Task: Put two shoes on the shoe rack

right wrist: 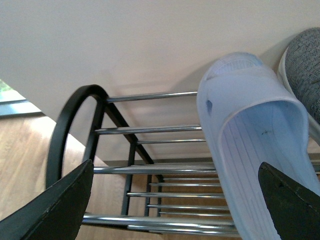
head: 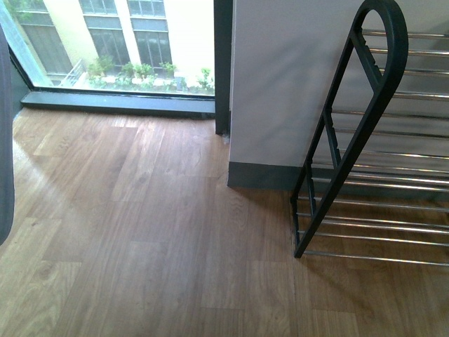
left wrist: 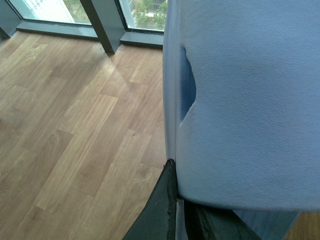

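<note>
My left gripper (left wrist: 180, 200) is shut on a light blue slipper (left wrist: 245, 100), which fills the right half of the left wrist view above the wooden floor. A second light blue slipper (right wrist: 250, 135) lies on the chrome bars of the shoe rack (right wrist: 145, 130) in the right wrist view. Beside that slipper is a grey knit sneaker (right wrist: 305, 65) with a white sole, only partly in view. My right gripper (right wrist: 172, 200) is open, its fingers wide apart in front of the rack, holding nothing. In the front view the shoe rack (head: 365, 119) stands at the right, and neither gripper shows.
A white wall (head: 280, 84) with a dark skirting stands behind the rack. A floor-level window (head: 119, 49) with a dark sill runs along the far left. Wooden floor (head: 140, 232) spreads out in front. A dark blurred shape (head: 5, 140) covers the left edge.
</note>
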